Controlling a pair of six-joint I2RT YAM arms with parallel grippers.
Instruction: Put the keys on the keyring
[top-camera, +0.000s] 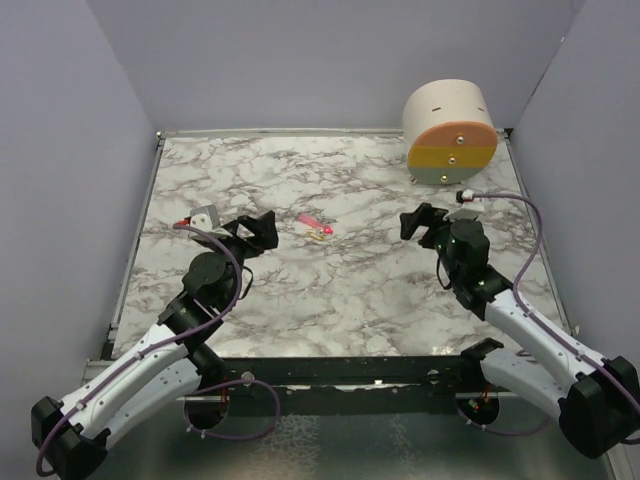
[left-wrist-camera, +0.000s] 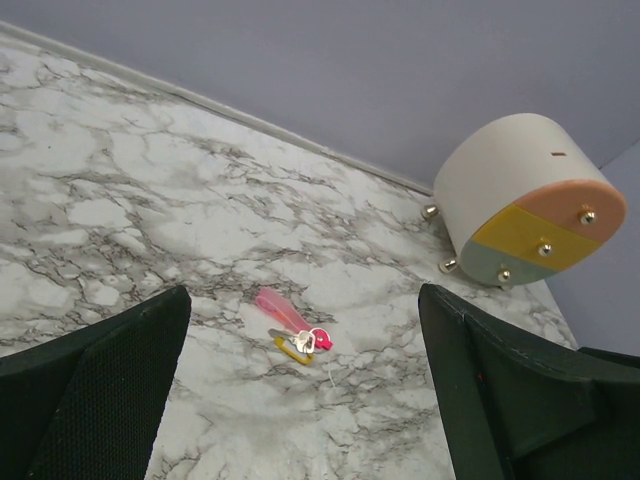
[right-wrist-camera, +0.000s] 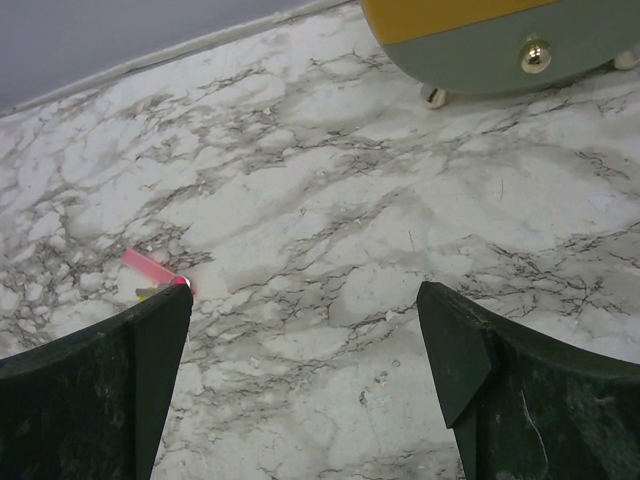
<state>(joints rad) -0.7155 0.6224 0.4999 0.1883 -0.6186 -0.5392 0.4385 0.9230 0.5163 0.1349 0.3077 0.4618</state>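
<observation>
— Your left gripper (top-camera: 262, 228), right gripper (top-camera: 414, 222)?
— Both wide open, empty.
— The keys (top-camera: 316, 227)?
— Pink and yellow, lying together midway between left and right grippers, ungrasped. Threading unclear; your task looks barely begun.

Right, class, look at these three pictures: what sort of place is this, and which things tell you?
Probably a robotics lab test cell: plain grey walls box in a marble-patterned tabletop, with two white-and-black robot arms bolted at its near edge.
</observation>
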